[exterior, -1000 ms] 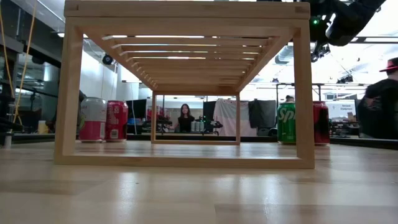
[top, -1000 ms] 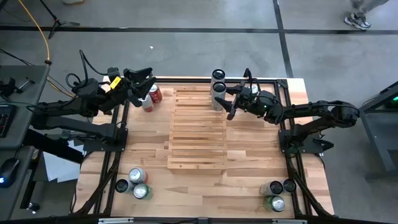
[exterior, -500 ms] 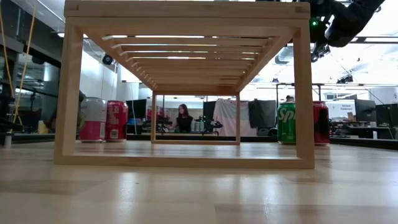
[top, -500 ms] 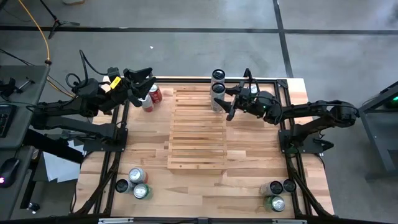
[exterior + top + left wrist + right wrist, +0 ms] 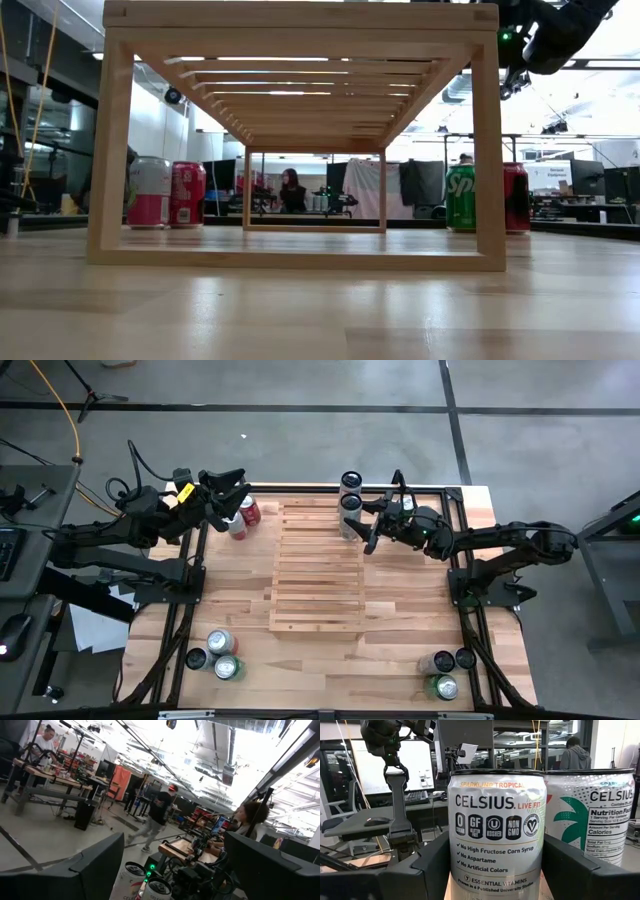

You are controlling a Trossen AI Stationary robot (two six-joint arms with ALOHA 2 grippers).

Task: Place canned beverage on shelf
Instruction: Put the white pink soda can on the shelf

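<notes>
Nothing on the table (image 5: pixel 400 610) has shifted since the earlier frames; only people in the room around it have moved. Pale slatted wood, the shelf (image 5: pixel 318 565) lies mid-table, its gaps open. At its far right corner the right gripper (image 5: pixel 362 526) stays closed on a tall white Celsius can (image 5: pixel 495 832), smooth printed aluminium, apparently to set it there. Beside two cans at far left, the left gripper (image 5: pixel 236 497) hovers wide open, empty.
</notes>
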